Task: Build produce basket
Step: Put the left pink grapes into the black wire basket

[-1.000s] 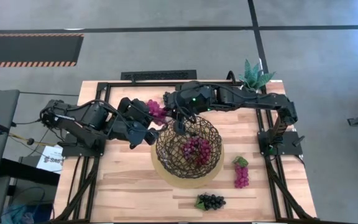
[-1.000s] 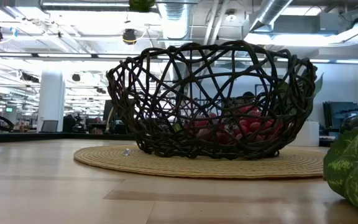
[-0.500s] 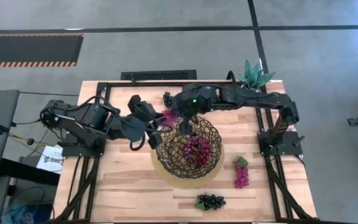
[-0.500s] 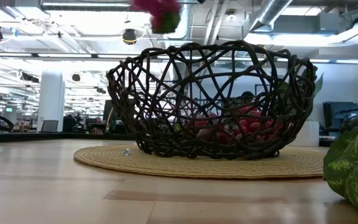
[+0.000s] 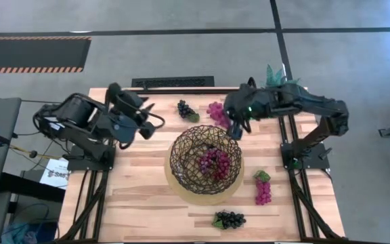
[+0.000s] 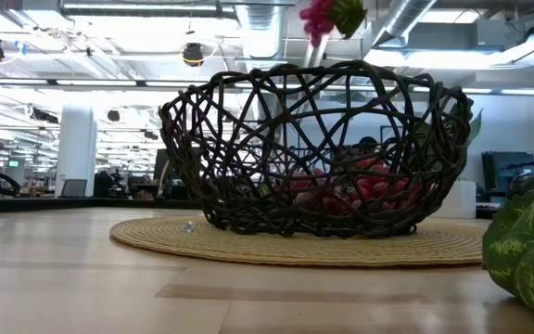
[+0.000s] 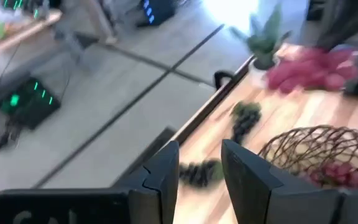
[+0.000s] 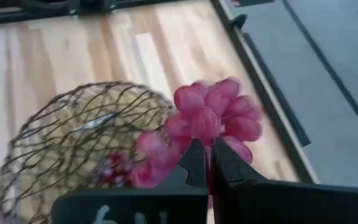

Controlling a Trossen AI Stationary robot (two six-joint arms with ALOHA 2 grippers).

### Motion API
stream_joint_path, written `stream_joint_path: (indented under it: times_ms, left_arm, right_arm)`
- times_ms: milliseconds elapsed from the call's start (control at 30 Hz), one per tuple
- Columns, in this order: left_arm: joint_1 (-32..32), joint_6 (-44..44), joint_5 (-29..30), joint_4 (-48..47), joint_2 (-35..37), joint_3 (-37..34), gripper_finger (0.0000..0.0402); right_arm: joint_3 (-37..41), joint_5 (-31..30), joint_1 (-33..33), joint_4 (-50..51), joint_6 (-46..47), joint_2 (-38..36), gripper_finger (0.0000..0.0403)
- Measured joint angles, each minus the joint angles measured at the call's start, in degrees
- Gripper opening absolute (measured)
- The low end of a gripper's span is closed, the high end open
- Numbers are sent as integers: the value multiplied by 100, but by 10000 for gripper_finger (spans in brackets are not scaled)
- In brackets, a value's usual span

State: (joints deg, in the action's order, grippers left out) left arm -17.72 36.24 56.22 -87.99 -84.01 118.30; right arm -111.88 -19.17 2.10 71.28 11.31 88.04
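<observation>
The basket [image 5: 206, 160], dark woven strands on a tan round base, stands mid-table with a red grape bunch [image 5: 214, 163] inside. My right gripper [image 5: 230, 123] is shut on another red bunch [image 5: 217, 112] just past the basket's far rim; the low view shows that bunch [image 6: 330, 15] high above the basket [image 6: 313, 153]. My left gripper [image 7: 199, 174] is open and empty, drawn back at the table's left [image 5: 153, 123]. A dark bunch [image 5: 186, 110] lies on the table far of the basket. My right gripper pinches the red bunch between its two fingertips [image 8: 194, 163] at the end nearest the wrist [image 8: 205, 144]; the fingertips hide the exact part. The fingers slant down from the table's right. The bunch juts out beyond them, clear of table and basket.
A red bunch [image 5: 263, 188] lies right of the basket and a dark bunch [image 5: 229, 219] near the front edge. A potted green plant [image 5: 276, 79] stands at the far right corner. A black frame runs along the table's edges [image 5: 173, 82].
The red bunch has passed from my left gripper to my right. My left gripper has let go and pulled back up and toward the table's left edge. My right gripper has carried the bunch toward the table's right, from the basket's far left rim to its far right.
</observation>
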Motion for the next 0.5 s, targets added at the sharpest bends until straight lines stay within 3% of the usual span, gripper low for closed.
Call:
stream_joint_path:
  times_ms: [67,300,500]
  left_arm:
    - [-1,521,-10,-223,71,-65,110]
    - [-94,544,-242,-194,158,-469,110]
    - [-94,708,-423,-196,153,-839,110]
  right_arm:
    - [102,-36,198,-12,229,-37,1]
    - [1101,-60,699,-186,1401,25,1]
    - [2513,166,929,-1314,2460,17,1]
